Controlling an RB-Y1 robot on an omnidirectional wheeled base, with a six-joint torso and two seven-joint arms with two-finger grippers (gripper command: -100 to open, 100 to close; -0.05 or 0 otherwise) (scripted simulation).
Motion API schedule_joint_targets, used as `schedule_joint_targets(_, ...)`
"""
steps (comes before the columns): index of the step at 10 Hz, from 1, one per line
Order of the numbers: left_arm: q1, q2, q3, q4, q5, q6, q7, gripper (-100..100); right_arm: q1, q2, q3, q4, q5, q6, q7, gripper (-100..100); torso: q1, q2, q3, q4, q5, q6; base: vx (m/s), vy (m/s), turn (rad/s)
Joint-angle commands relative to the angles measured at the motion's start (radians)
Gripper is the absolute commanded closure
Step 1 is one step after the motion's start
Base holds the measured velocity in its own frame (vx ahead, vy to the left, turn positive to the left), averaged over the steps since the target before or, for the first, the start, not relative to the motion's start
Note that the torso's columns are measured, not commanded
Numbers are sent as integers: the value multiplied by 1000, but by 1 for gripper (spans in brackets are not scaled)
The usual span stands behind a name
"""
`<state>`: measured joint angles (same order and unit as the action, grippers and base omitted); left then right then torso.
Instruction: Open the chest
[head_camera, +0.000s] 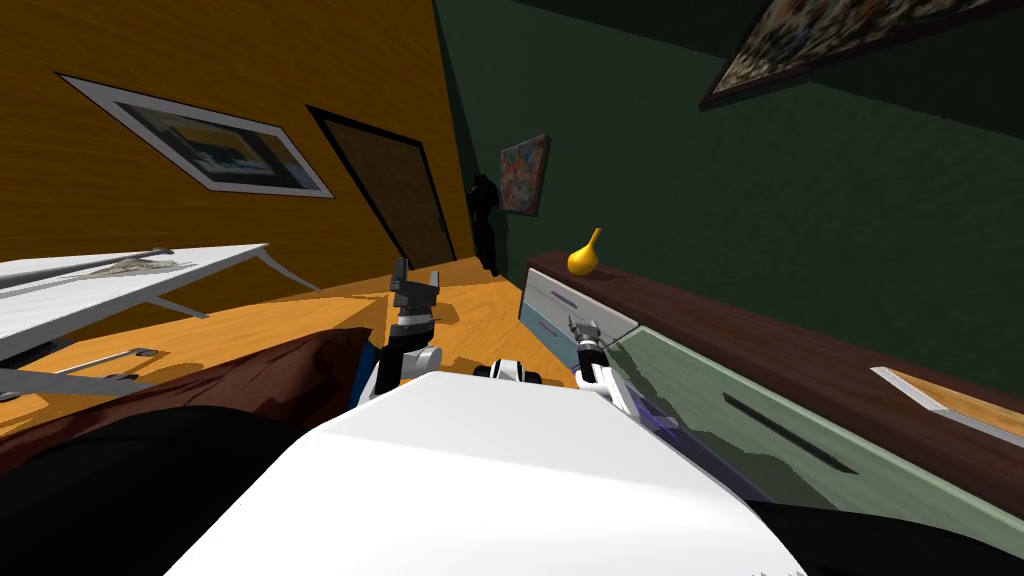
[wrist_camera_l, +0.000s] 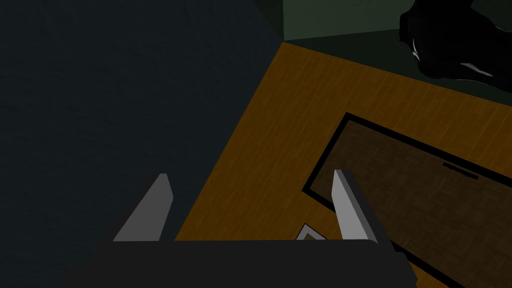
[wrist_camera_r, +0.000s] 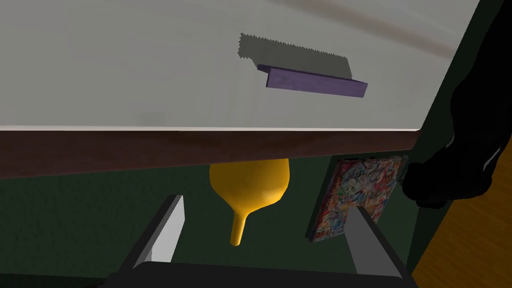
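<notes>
**A:** Whereabouts of the chest (head_camera: 700, 385)?

**B:** On the right, along the green wall (head_camera: 800, 180). Pale fronts under a dark brown top (head_camera: 800, 345), with a yellow vase (head_camera: 584, 257) standing on that top.

**A:** State of the right end effector (head_camera: 584, 332)?

**B:** Released, holding nothing. Near a pale drawer front (wrist_camera_r: 125, 65) but apart from it. Aimed at the edge of the top and the vase rather than at the purple handle (wrist_camera_r: 316, 84).

**A:** And the left end effector (head_camera: 415, 284)?

**B:** Released as well, raised over the floor (head_camera: 480, 310), well apart from the chest. Best kept out of this step.

**A:** Advice for the reach, then?

**B:** Turn the right wrist away from the top edge to centre the handle in the open gap. Come in square to the drawer front, not at a slant. Straddle the bar and go deep enough for a full bite before clenching. Then pull straight out along the drawer's run. No lifting or twisting, since that probably means slipping off so thin a bar. Stay clear of the vase throughout.
</notes>
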<state>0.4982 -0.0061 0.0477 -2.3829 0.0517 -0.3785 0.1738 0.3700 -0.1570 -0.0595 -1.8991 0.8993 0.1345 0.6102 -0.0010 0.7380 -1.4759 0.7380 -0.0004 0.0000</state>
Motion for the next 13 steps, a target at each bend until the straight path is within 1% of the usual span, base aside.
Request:
schedule_joint_targets(1, 0, 0, 0, 0, 0, 0, 0, 0, -15, 1, 6, 35, 71, 58, 47, -100, 0, 1, 0, 0, 0, 0, 64, 53, 0)
schedule_joint_targets(2, 0, 0, 0, 0, 0, 0, 0, 0, -15, 1, 6, 35, 72, 58, 47, -100, 1, 0, 0, 0, 0, 0, 58, 50, 1)
schedule_joint_targets(3, 0, 0, 0, 0, 0, 0, 0, 0, -26, -1, 9, 60, 114, 94, 75, -100, 1, 0, 0, 0, 1, 0, 59, 47, 2)
schedule_joint_targets(4, 0, 0, 0, 0, 0, 0, 0, 0, -37, -4, 13, 86, 142, 121, 103, -100, 1, 0, 0, 0, 0, 0, 86, 61, 8)
schedule_joint_targets(5, 0, 0, 0, 0, 0, 0, 0, 0, -37, -4, 13, 86, 154, 129, 103, -100, 2, -1, -1, 0, 0, 0, 70, 50, 4)
schedule_joint_targets(8, 0, 0, 0, 0, 0, 0, 0, 0, -74, -12, 31, 168, 254, 224, 179, -100, 1, -1, 0, 0, 0, 0, 83, 47, 16)
schedule_joint_targets(9, 0, 0, 0, 0, 0, 0, 0, 0, -74, -12, 31, 168, 265, 235, 179, -100, 1, -1, 0, 0, 0, 0, 62, 30, 5)
schedule_joint_targets(11, 0, 0, 0, 0, 0, 0, 0, 0, -99, -19, 44, 224, 332, 293, 226, -100, 0, 1, 1, 0, 0, 0, 69, 25, 20)
schedule_joint_targets(12, 0, 0, 0, 0, 0, 0, 0, 0, -99, -19, 44, 224, 332, 304, 226, -100, 1, 0, 0, 0, 0, 0, 59, 21, 10)
schedule_joint_targets(13, 0, 0, 0, 0, 0, 0, 0, 0, -112, -22, 52, 251, 363, 337, 249, -100, 1, 1, 0, 0, 0, 0, 48, 16, 12)
